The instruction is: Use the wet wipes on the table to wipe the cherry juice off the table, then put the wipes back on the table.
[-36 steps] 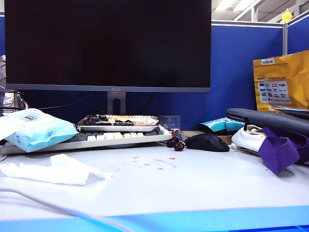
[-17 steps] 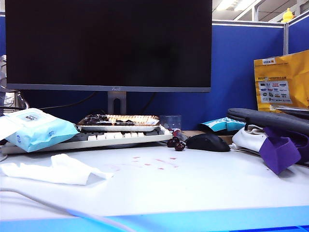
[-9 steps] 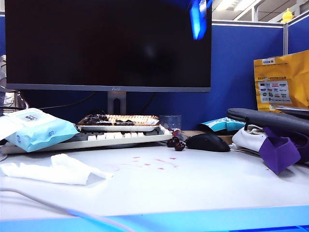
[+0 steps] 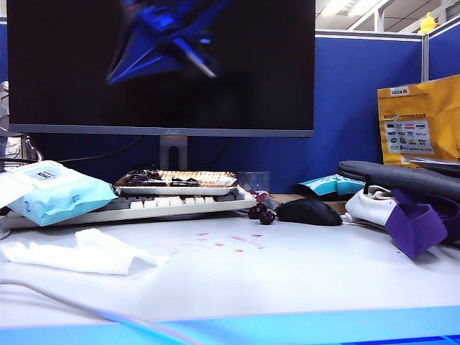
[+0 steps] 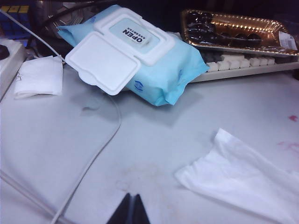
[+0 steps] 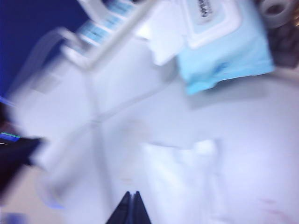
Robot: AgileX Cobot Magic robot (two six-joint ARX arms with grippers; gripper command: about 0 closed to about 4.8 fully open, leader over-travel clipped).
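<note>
— Where's the right gripper (image 4: 205, 68)?
— Blurred blue shape high in front of the black monitor (image 4: 259, 79) in the exterior view, well above the table (image 4: 302, 280). That view shows the two round dark cherries (image 4: 261, 213), just beside the black mouse (image 4: 309, 211), and the cherry juice (image 4: 230, 244) as several small pink spots near the desk's middle.
— And the wet wipes?
— One thin crumpled white sheet (image 4: 79, 253), lying flat at the left, apart from the spots, in front of a puffy light-blue packet (image 4: 54, 192).
— Left wrist view?
— Left gripper (image 5: 130, 210) low over the table, tips pressed together, empty. Sheet (image 5: 243, 179) nearby; the packet's (image 5: 154, 65) white lid stands open, and a thin cable (image 5: 100, 149) curves past. A gold-foil tray (image 5: 233, 30) rests on the keyboard (image 5: 247, 63).
— Right wrist view?
— Smeared by motion. Tips (image 6: 131, 210) together, holding nothing, above the sheet (image 6: 187, 177).
</note>
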